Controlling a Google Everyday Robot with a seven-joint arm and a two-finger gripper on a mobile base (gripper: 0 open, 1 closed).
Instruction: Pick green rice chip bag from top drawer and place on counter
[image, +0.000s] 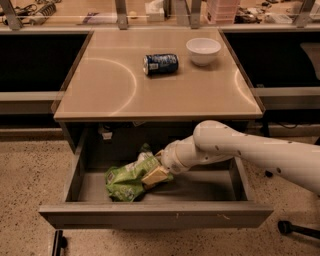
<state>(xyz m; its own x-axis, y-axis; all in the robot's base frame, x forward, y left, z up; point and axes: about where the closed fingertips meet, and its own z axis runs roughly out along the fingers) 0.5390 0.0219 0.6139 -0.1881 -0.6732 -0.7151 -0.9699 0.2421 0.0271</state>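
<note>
Claw (154, 176) touches green rice chip bag (124, 179) inside top drawer (150, 214).

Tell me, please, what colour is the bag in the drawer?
Lime-green bag, clearest in the camera view; claw at it.

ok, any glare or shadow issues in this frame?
Camera view: pale curved glare arcs on the counter; the back of the top drawer sits in deep shadow beneath it; the green rice chip bag and the claw at its right edge are lit enough to make out.
</note>
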